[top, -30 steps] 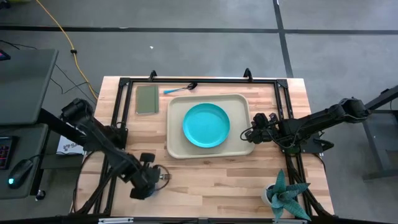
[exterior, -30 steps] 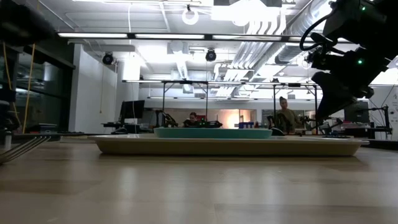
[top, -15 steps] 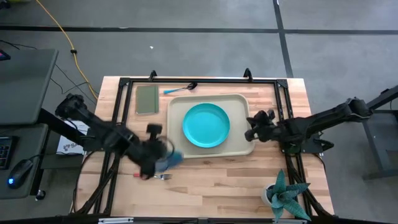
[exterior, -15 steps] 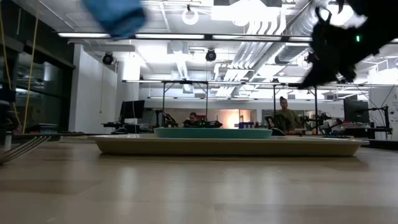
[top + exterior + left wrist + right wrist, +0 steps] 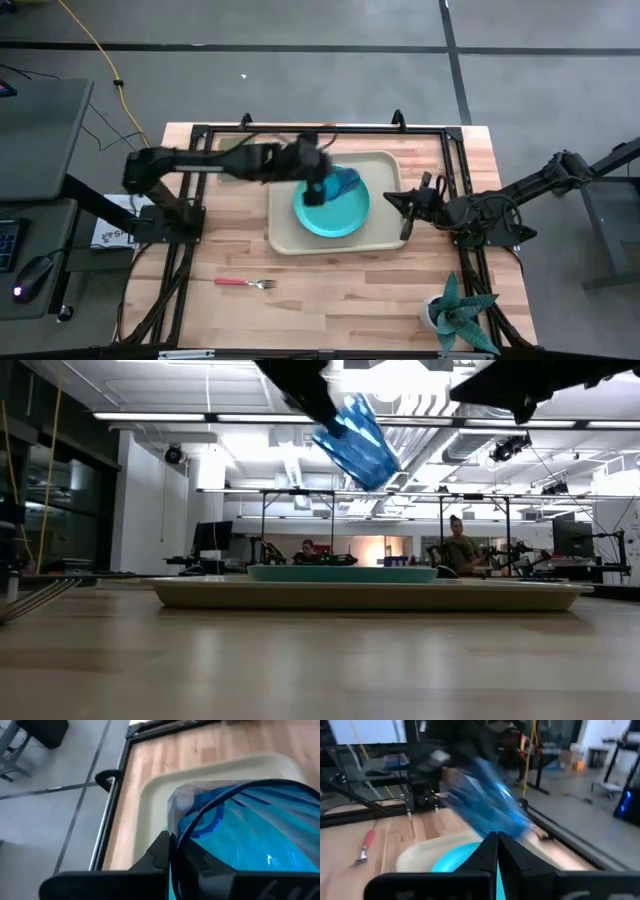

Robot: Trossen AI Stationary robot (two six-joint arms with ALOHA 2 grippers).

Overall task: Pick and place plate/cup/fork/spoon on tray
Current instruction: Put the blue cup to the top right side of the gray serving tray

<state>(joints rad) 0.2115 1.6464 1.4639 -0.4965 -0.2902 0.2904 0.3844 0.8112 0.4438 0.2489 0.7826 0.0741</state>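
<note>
The left gripper [image 5: 322,185] reaches in from the left across the table and hangs over the teal plate [image 5: 331,205], its fingers clamped on the rim of the dark-blue cup [image 5: 343,183]. In the low view the cup [image 5: 357,442] is high in the air, tilted, well clear of the plate [image 5: 342,572] and the tray [image 5: 365,594] below it. The left wrist view shows the translucent blue cup [image 5: 250,830] close up, with its wall pinched between the dark fingers [image 5: 162,851], and the cream tray [image 5: 160,795] and the wooden table [image 5: 150,765] beneath.

The plate sits in the middle of the beige tray [image 5: 285,235], which lies at the centre of the table [image 5: 340,300], toward its far side. The fork [image 5: 244,283] with the red handle lies on the bare wood near the front left, well apart from the tray; the right wrist view catches it [image 5: 366,845] on the table beyond the plate [image 5: 457,857]. The spoon is hidden under the left arm, so I cannot place it.

The right gripper [image 5: 406,207] waits just beside the tray's right edge, its fingers pressed together and holding nothing. A potted plant [image 5: 458,315] stands at the near right corner. In the low view, two people show far off in the room behind
</note>
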